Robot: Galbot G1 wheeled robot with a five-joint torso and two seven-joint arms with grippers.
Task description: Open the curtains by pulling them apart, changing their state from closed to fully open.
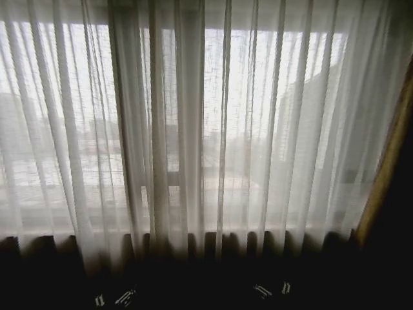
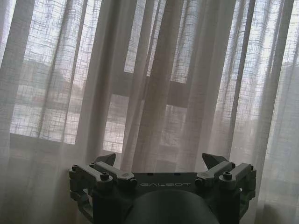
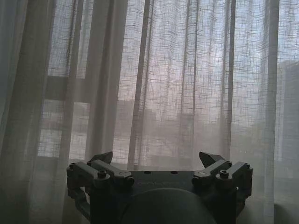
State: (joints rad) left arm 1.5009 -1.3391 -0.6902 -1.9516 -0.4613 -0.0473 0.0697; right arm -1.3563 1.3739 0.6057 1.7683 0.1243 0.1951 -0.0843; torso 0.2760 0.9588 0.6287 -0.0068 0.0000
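Observation:
The curtains hang closed across the whole window in the head view: a left sheer white panel (image 1: 58, 129) and a right one (image 1: 290, 129), overlapping in thicker pleats near the middle (image 1: 174, 129). My left gripper (image 1: 116, 298) and right gripper (image 1: 271, 289) sit low in the dark strip under the hem. In the left wrist view the left gripper (image 2: 160, 159) is open, a short way in front of the curtain folds (image 2: 154, 93), holding nothing. The right gripper (image 3: 155, 157) is likewise open before the sheer fabric (image 3: 187, 84), not touching it.
A dark opaque drape with a tan edge (image 1: 387, 168) hangs at the far right. Dark window frame bars (image 2: 140, 86) show through the fabric. Below the hem lies a dark sill or wall (image 1: 206, 278).

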